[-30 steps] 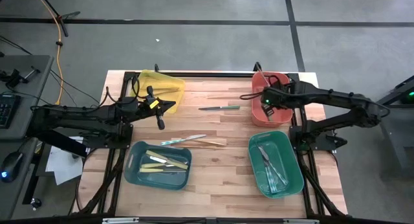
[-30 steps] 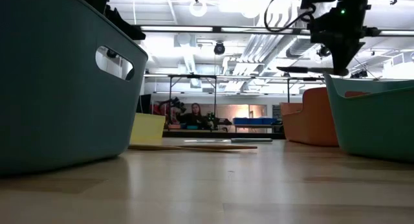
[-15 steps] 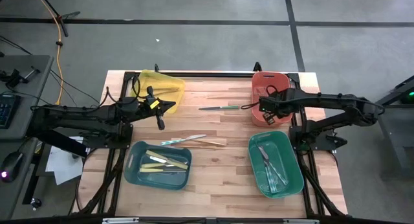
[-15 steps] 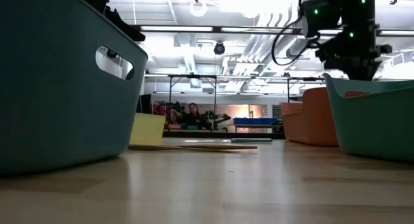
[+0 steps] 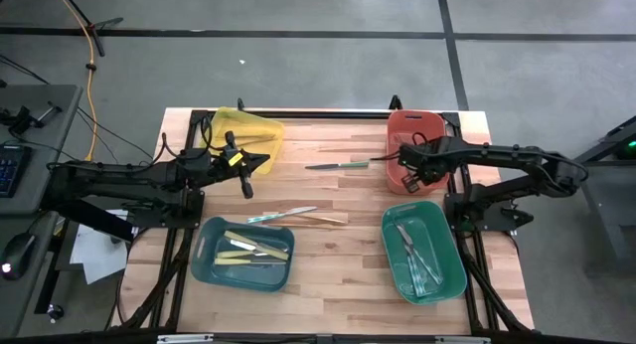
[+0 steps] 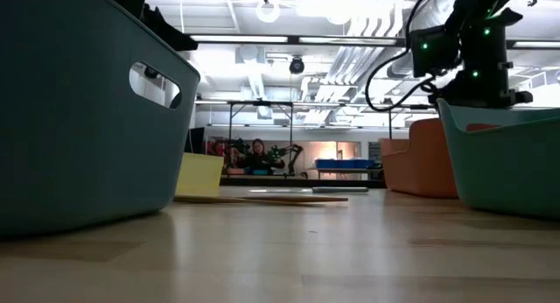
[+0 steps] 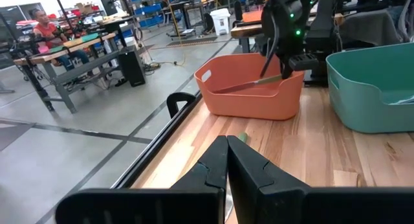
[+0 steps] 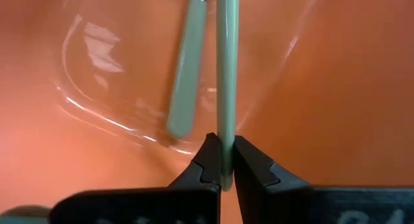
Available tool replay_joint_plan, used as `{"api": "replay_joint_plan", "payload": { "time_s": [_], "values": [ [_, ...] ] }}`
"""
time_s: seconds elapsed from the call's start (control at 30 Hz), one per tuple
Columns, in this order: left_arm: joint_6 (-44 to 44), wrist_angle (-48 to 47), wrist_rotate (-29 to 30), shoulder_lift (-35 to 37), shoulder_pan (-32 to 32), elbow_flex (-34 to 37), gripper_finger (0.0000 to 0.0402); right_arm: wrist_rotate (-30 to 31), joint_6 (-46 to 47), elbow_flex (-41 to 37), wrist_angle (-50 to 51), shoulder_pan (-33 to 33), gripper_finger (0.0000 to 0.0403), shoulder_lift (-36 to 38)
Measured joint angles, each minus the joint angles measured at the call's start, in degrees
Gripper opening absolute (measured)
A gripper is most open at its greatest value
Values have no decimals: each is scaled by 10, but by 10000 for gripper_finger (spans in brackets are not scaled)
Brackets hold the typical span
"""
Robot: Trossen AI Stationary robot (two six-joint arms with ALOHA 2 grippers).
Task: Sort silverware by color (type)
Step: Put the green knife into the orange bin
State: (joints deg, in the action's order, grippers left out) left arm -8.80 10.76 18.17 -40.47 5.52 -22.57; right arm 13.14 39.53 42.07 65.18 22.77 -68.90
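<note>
My right gripper [image 5: 404, 167] points steeply down over the orange bin [image 5: 429, 125] at the far right, shut on a pale-green-handled utensil [image 7: 249, 85]. Another green-handled utensil [image 8: 184, 88] lies on the bin's floor. A third green-handled one [image 5: 338, 166] lies on the table left of the bin. A silver utensil [image 5: 283, 215] and a gold one [image 5: 320, 221] lie at mid-table. My left gripper [image 5: 263, 162] hovers shut and empty beside the yellow bin [image 5: 248, 130]. My right gripper pinches the utensil's pale green handle [image 8: 226, 143] near its end between its two fingers. The fingers come from above, slanting down. The utensil slopes down from the fingers inside the orange bin toward the table's far side; whether its lower end touches the bin I cannot tell.
A dark teal bin [image 5: 214, 269] at the near left holds cream utensils. A lighter teal bin [image 5: 452, 255] at the near right holds silver ones. Bare wood lies between the bins at mid-table. A person sits far behind the table [image 6: 260, 152].
My right gripper has come down toward the orange bin and tipped to point more steeply down. The green-handled utensil, level above the bin a second ago, has gone down with it and now slopes into the bin.
</note>
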Motion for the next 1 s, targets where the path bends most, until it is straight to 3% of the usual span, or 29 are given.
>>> {"api": "replay_joint_plan", "payload": {
  "time_s": [1.0],
  "values": [
    [-14,2,0,0,0,0,0,-46,-10,-3,-32,16,12,0]
  ]
}}
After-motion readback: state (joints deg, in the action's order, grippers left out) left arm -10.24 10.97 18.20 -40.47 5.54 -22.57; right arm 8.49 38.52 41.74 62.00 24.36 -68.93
